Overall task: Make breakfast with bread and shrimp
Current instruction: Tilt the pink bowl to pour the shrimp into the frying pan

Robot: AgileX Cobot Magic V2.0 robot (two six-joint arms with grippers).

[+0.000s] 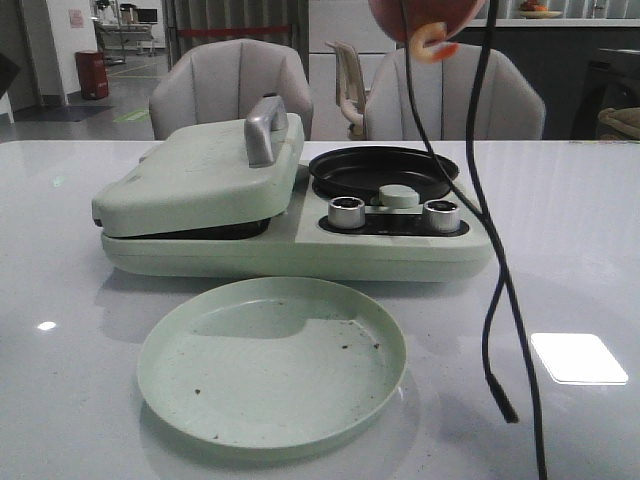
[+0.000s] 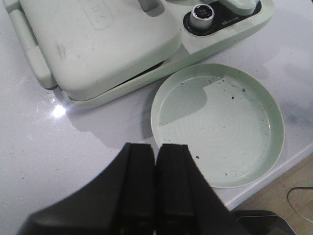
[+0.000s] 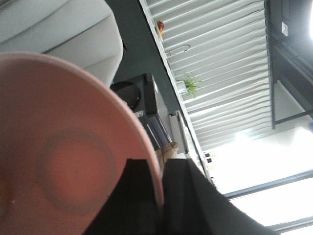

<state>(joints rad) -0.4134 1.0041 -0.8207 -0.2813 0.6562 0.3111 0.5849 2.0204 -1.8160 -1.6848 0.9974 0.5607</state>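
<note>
Shrimp is tipped from a pink bowl pinched by the right pincer, dropping toward the black pan below. Left pincer is closed, empty. Bread is unseen; the green plate awaits plating.

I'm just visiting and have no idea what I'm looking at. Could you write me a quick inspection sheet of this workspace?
Surface: white glossy table, with light reflections.
Job's things: shrimp at the top of the front view, at the lip of a tilted pink bowl; no bread seen.
Clutter: green breakfast maker, lid down, its black pan empty; green plate with dark crumbs.
Grippers: left gripper shut, holding nothing, above the table; right gripper clamped on the pink bowl's rim.
Cables: black cables hang in front, on the right.
Surroundings: grey chairs behind the table.
</note>
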